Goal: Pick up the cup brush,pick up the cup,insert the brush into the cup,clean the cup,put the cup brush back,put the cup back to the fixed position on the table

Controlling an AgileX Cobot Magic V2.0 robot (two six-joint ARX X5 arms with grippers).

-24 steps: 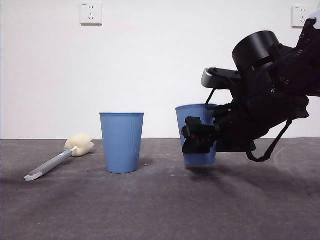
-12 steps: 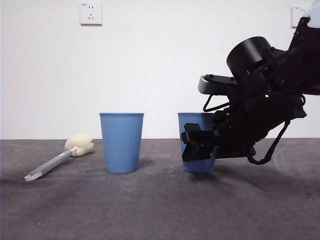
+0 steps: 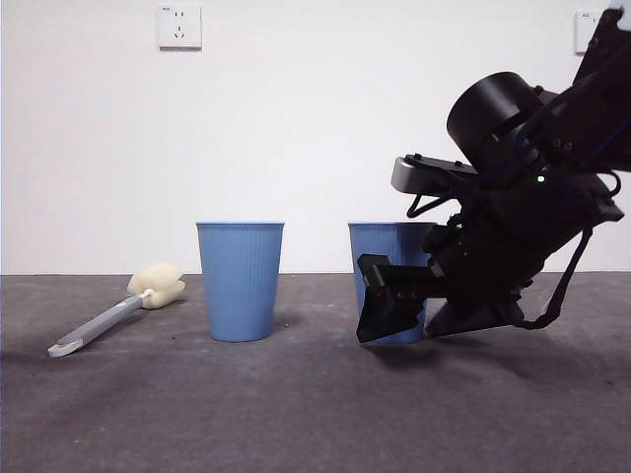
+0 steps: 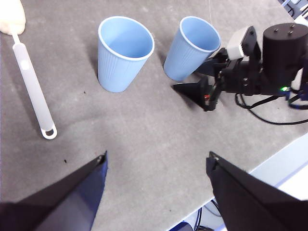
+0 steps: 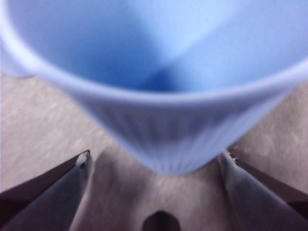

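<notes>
The cup stands upright on the table, right of centre. My right gripper is low at its base, jaws open on either side of it; the right wrist view shows the cup between the spread fingers, not squeezed. The cup brush lies flat at the far left, its cream sponge head pointing to the back. My left gripper is open and empty, high above the table, looking down on the brush, the cup and the right gripper.
A second identical blue cup stands upright between the brush and the task cup; it also shows in the left wrist view. The table's edge runs close behind the right arm. Two wall sockets are on the white wall.
The right gripper has lowered the cup onto the table, set it upright, and opened its jaws off it. The brush and the second cup have not moved.
</notes>
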